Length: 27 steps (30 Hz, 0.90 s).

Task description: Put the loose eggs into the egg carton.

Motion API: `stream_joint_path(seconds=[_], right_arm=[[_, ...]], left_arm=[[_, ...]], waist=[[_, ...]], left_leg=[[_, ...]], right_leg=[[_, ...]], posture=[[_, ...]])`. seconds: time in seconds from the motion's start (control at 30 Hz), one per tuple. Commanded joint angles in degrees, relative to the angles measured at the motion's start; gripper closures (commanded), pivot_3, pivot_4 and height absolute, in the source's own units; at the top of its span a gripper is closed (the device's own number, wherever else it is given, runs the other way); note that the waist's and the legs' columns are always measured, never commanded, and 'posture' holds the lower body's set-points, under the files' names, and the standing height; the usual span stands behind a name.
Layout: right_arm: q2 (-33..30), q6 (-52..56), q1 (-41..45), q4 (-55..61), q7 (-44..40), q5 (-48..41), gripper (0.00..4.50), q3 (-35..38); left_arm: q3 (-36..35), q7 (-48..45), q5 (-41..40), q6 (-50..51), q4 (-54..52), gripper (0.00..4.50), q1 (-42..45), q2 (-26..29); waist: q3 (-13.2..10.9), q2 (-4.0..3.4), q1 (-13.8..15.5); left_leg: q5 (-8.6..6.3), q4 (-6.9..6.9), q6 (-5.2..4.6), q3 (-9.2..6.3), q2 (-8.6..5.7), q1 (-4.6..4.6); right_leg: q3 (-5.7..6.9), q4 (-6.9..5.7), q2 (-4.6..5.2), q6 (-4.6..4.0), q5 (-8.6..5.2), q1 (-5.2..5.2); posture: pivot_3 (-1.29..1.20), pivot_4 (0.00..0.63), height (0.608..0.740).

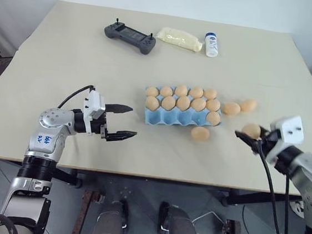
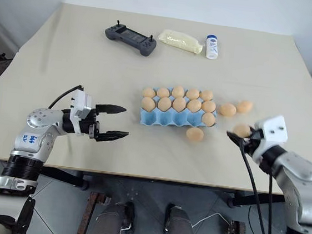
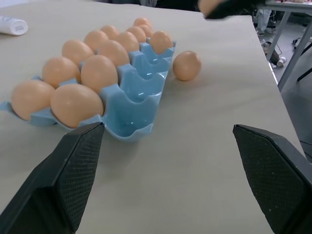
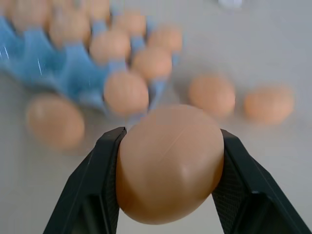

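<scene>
The right gripper (image 4: 168, 165) pinches one egg (image 4: 169, 163) across its short axis, both black fingers bearing flat on opposite flanks of the shell, and holds it off the table (image 1: 68, 46) to the right of the egg carton (image 1: 170, 117). The carton sits near the table's middle; its two far rows are filled, and the near row holds a single egg (image 1: 213, 118) at its right end, leaving four cups open. Three loose eggs lie on the table: one (image 1: 200, 134) just beside the carton's near right corner, and two (image 1: 231, 108) (image 1: 248, 105) close together off its right end. The left gripper (image 1: 121, 122) hovers left of the carton with its fingers spread wide and nothing between them. Handling judgement: an egg is light, rigid, smooth and brittle – the shell will likely crack under a hard squeeze and can squirt out of a grip placed toward either tip. Take hold at the widest girth, with only enough pressure to stop slipping. The thin moulded carton is probably light enough to slide if nudged – lower the egg straight into an open cup and release it only when seated.
</scene>
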State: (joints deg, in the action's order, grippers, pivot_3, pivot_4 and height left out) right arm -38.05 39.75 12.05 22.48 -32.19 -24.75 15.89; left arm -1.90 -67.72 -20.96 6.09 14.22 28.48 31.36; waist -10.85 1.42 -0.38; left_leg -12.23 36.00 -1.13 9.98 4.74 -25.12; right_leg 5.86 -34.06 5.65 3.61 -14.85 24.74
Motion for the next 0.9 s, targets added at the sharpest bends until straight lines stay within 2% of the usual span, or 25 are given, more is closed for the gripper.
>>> stream_joint_path(seconds=[0.03,0.17,0.3,0.53,0.67,0.77,0.9], right_arm=[[2.1,0.7,5.7,-1.2,0.9,0.1,2.47,-5.1],[5.9,0.3,13.1,-7.0,1.1,1.8,2.47,-11.4],[7.6,-2.7,16.3,-13.2,0.4,4.9,2.47,-15.2],[8.4,-6.4,18.3,-18.0,-1.4,6.7,2.47,-17.2],[8.4,-7.1,18.7,-18.1,-2.7,6.6,1.23,-17.4],[8.7,-6.8,19.5,-17.3,-3.2,5.8,0.13,-16.8],[8.6,-6.4,19.6,-16.2,-3.8,5.6,0.02,-16.8]], left_arm=[[-1.1,1.1,-0.8,-1.4,-1.4,0.00,0.6,-0.7],[-1.1,1.6,-0.8,-1.6,-1.8,0.00,0.5,-0.9],[-1.6,2.1,-0.8,-1.8,-2.4,0.00,0.0,-0.5],[-2.6,2.9,-1.3,-1.5,-4.5,0.00,-1.9,0.5],[-2.9,3.3,-1.4,-1.2,-5.6,0.00,-2.9,0.7],[-3.0,3.4,-1.5,-1.3,-5.6,0.00,-3.1,0.8],[-2.8,3.4,-1.3,-1.4,-5.1,0.00,-2.7,0.6]], waist=[[0.0,0.00,0.0],[0.0,0.00,0.0],[0.0,0.00,0.2],[0.0,0.00,-0.5],[0.0,0.00,-1.1],[0.0,0.00,-1.3],[0.0,0.00,-1.3]], left_leg=[[0.01,-0.01,0.01,0.00,0.01,-0.03],[-0.01,0.06,0.07,0.05,-0.06,-0.10],[0.09,0.14,-0.08,0.11,-0.10,-0.25],[0.14,0.21,0.01,0.18,-0.05,-0.25],[0.14,0.21,0.13,0.15,-0.04,-0.19],[0.15,0.22,0.15,0.15,-0.04,-0.17],[0.17,0.21,0.18,0.15,-0.03,-0.13]], right_leg=[[0.00,-0.01,0.00,0.00,0.00,0.04],[-0.01,-0.35,0.02,0.15,0.08,0.25],[-0.04,-0.71,0.04,0.17,0.09,0.57],[-0.05,-1.03,0.02,0.15,0.08,0.70],[-0.04,-1.20,0.03,0.08,0.04,0.70],[-0.05,-1.29,0.03,0.06,0.03,0.72],[-0.06,-1.37,0.03,0.00,0.00,0.73]], posture=[[0.00,0.150,0.740],[0.00,0.150,0.740],[0.00,0.150,0.740],[0.00,0.150,0.740],[0.00,0.150,0.740],[0.00,0.150,0.740],[0.00,0.150,0.740]])
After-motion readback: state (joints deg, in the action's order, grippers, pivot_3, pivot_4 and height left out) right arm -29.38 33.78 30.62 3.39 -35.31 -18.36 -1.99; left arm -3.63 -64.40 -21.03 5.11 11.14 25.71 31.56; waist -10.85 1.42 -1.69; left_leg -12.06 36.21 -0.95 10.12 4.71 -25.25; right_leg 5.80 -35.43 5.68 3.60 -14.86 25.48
